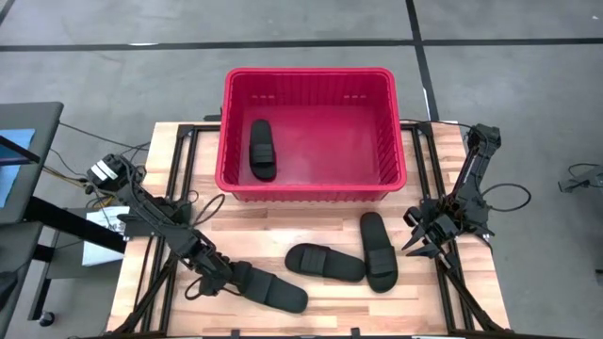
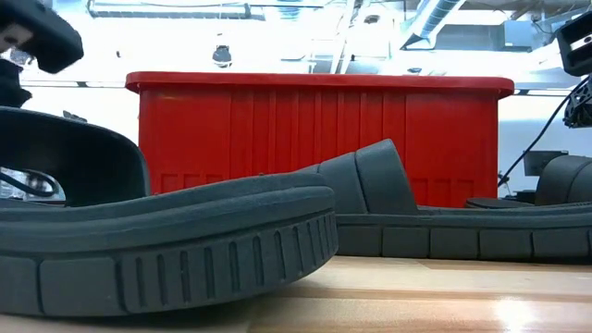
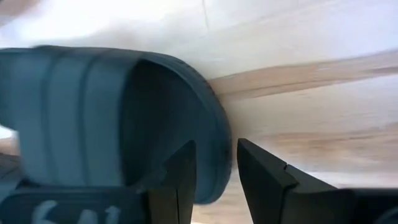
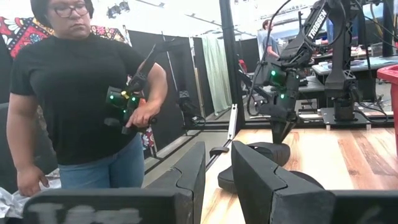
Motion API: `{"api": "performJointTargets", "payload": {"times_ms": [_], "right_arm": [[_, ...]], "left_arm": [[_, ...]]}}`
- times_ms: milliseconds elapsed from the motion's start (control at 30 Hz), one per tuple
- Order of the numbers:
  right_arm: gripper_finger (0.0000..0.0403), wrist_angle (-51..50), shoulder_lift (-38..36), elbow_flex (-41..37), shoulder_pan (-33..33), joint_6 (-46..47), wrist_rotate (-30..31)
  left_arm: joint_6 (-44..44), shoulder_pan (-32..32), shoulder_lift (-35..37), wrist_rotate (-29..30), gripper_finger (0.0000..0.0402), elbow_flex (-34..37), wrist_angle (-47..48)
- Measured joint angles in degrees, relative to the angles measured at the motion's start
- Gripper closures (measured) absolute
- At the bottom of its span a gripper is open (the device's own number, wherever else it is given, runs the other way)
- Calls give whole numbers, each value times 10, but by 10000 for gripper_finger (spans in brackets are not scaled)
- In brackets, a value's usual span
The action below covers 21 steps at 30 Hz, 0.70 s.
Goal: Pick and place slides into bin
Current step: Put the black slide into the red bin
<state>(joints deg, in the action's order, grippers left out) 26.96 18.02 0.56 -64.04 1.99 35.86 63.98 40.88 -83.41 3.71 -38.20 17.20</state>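
The red bin (image 1: 311,73) stands at the table's far middle, with one black slide (image 1: 262,149) lying on its floor at the left. Three black slides are on the table near the front. My left gripper (image 1: 229,276) is part open at the left one (image 1: 278,294), which fills the foreground of the low view (image 2: 185,240). A second slide (image 1: 325,262) lies in the middle, and a third (image 1: 379,250) lies lengthwise to its right. My right gripper (image 1: 419,245) waits near the table's right edge, its fingers a narrow gap apart and empty. My left gripper straddles the sole's rim (image 3: 219,163) at the slide's left end, the end with the strap (image 3: 81,112). One finger (image 3: 180,180) is over the footbed and the other (image 3: 261,180) is outside the rim. It comes from the table's left, slanting down. The sole looks to be at table level.
A person stands beyond the table's front edge, holding a small device. Black frame rails run along both sides of the wooden table (image 1: 443,311). Bare wood lies between the bin and the slides.
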Motion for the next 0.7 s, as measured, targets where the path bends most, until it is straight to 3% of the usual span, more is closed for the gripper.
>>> {"api": "performJointTargets", "payload": {"times_ms": [333,700], "right_arm": [[333,0,0,0,0,0,0],[333,0,0,0,0,0,0]], "left_arm": [[-7,0,-69,5,294,-4,-23],[-48,-2,-75,-13,302,-1,-53]]}}
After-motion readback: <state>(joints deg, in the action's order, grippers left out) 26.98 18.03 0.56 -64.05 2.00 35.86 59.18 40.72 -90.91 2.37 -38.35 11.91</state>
